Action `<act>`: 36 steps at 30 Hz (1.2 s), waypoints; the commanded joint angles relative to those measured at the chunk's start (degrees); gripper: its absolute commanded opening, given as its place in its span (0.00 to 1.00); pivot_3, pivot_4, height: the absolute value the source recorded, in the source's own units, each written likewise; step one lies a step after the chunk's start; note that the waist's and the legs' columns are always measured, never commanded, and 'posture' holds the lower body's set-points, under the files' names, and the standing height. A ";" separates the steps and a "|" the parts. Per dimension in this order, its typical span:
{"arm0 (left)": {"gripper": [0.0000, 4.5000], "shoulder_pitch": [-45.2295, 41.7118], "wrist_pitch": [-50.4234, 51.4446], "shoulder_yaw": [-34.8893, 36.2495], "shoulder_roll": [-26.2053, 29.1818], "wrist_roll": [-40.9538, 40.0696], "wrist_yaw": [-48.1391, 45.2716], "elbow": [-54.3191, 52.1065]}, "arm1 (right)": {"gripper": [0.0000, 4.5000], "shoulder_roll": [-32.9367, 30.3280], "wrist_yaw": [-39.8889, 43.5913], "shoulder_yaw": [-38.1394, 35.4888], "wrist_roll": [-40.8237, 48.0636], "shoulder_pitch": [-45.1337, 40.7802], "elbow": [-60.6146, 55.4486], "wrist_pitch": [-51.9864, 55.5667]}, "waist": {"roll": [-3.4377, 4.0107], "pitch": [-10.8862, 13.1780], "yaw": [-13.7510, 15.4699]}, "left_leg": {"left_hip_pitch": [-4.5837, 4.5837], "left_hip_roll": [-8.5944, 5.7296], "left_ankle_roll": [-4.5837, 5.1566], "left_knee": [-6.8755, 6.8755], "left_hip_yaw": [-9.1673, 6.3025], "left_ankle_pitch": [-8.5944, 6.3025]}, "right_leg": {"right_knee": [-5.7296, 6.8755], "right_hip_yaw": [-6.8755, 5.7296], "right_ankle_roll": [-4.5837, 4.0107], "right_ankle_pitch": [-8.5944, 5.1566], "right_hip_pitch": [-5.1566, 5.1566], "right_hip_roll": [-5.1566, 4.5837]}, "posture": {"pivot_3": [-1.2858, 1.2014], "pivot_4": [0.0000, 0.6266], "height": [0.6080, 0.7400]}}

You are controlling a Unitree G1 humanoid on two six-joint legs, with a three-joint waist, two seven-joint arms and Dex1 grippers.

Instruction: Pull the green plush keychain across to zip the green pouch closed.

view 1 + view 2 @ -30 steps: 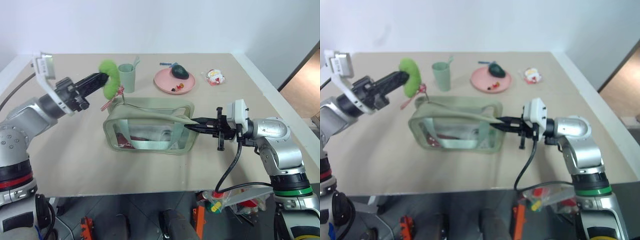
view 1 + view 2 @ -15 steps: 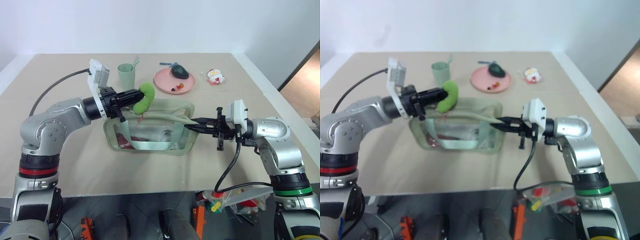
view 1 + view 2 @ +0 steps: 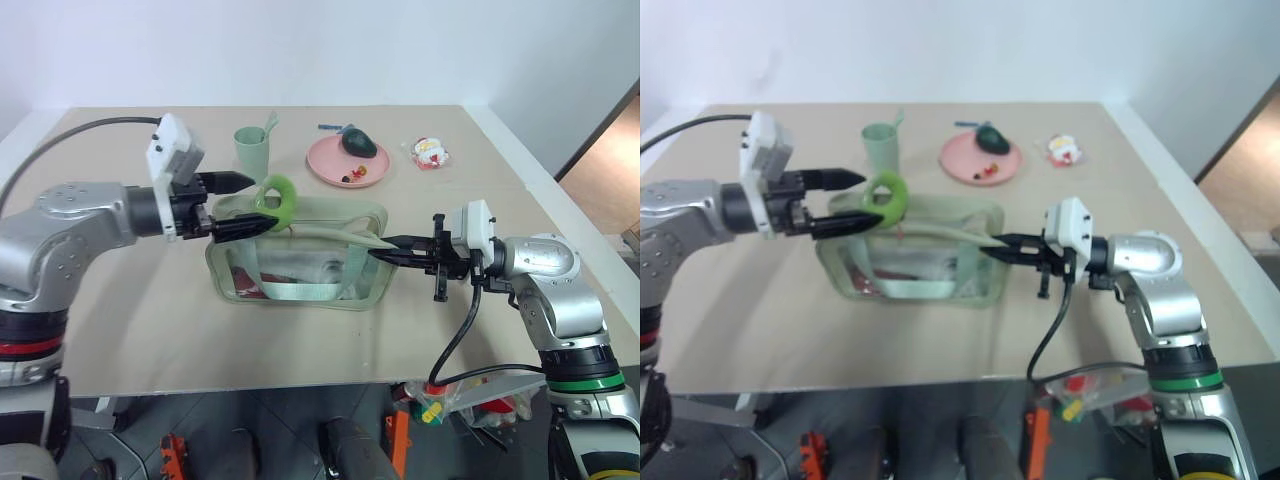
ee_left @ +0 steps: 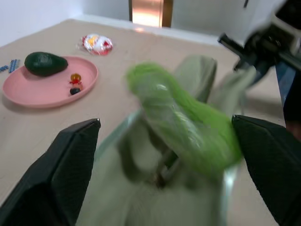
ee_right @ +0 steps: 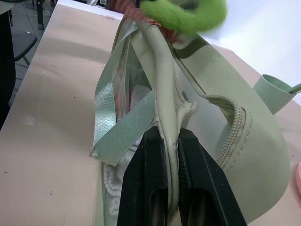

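Observation:
The green pouch (image 3: 300,270) lies mid-table, its clear side panel facing me. Over its top left end hangs the green plush keychain (image 3: 278,197), a lime loop, blurred in the left wrist view (image 4: 183,117). My left gripper (image 3: 262,200) is open, its fingers (image 4: 70,174) spread wide to either side of the keychain, one still touching it. My right gripper (image 3: 385,255) reaches in from the right and is shut on the pouch's top edge by the zipper at the right end.
Behind the pouch stands a pale green cup (image 3: 253,150). A pink plate (image 3: 335,170) with an avocado and small bits sits further right, then a small red-and-white packet (image 3: 431,153). The table's front edge (image 3: 300,385) runs near me.
My left gripper carried the keychain from left of the pouch rightward over its top, then opened and let it go. The right gripper kept still on the pouch's top edge.

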 commanded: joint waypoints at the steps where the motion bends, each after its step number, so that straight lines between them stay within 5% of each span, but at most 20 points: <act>1: 0.99 2.23 -2.33 5.89 3.62 0.91 -1.06 -2.45 | 0.00 -0.34 0.30 -0.22 -0.39 -0.43 -0.14 -0.79 | 0.00 0.00 0.01 | 0.00 0.00 0.00 0.00 -0.01 0.00 | 0.00 -0.02 -0.01 0.00 0.01 0.00 | 0.52 0.24 1.00; 8: 0.99 13.49 -3.06 11.47 5.05 0.61 -0.42 -6.88 | 0.00 -0.21 0.84 0.14 -0.45 -1.22 0.98 -1.32 | 0.00 0.00 -0.02 | 0.03 0.00 0.00 0.02 0.07 0.00 | 0.00 0.00 -0.06 -0.03 0.02 -0.07 | 0.52 0.24 1.00; 15: 0.99 23.04 -4.69 13.60 -0.18 -0.14 4.01 -10.83 | 0.00 -0.43 1.21 0.04 -0.55 -1.21 1.14 -1.52 | 0.01 0.00 0.05 | 0.04 0.02 0.00 0.01 0.05 0.00 | 0.00 -0.05 -0.08 -0.04 0.02 -0.07 | 0.52 0.24 1.00; 25: 0.29 23.15 -9.59 9.84 -6.49 3.77 7.01 -8.93 | 0.00 -1.61 1.73 -0.19 1.01 -1.42 0.10 2.81 | -0.02 -0.01 0.09 | 0.05 0.00 0.01 0.06 0.06 0.00 | 0.00 -0.02 -0.08 0.00 0.05 -0.07 | 0.52 0.24 1.00; 26: 0.22 22.98 -9.82 9.30 -6.77 3.99 7.07 -8.79 | 0.17 -1.99 1.57 -0.32 1.90 -1.57 -0.51 4.97 | -0.02 -0.01 0.11 | 0.05 0.00 0.00 0.06 0.06 0.00 | 0.00 -0.02 -0.08 0.00 0.05 -0.07 | 0.52 0.24 1.00; 29: 0.00 22.20 -10.20 8.20 -7.63 4.02 7.08 -8.63 | 0.39 -3.46 1.44 -1.08 4.30 -2.48 -1.76 11.16 | -0.02 0.00 0.13 | 0.03 -0.01 0.00 0.06 0.06 0.00 | 0.00 -0.02 -0.08 0.00 0.05 -0.08 | 0.52 0.24 1.00; 36: 0.00 21.92 -9.73 7.70 -7.74 3.94 6.31 -8.82 | 0.93 -8.59 -1.71 -5.99 18.72 -15.87 -2.46 37.55 | 0.06 0.05 -0.07 | 0.02 -0.03 0.01 0.09 0.08 0.00 | 0.00 0.02 -0.06 0.01 0.02 -0.09 | 0.52 0.24 1.00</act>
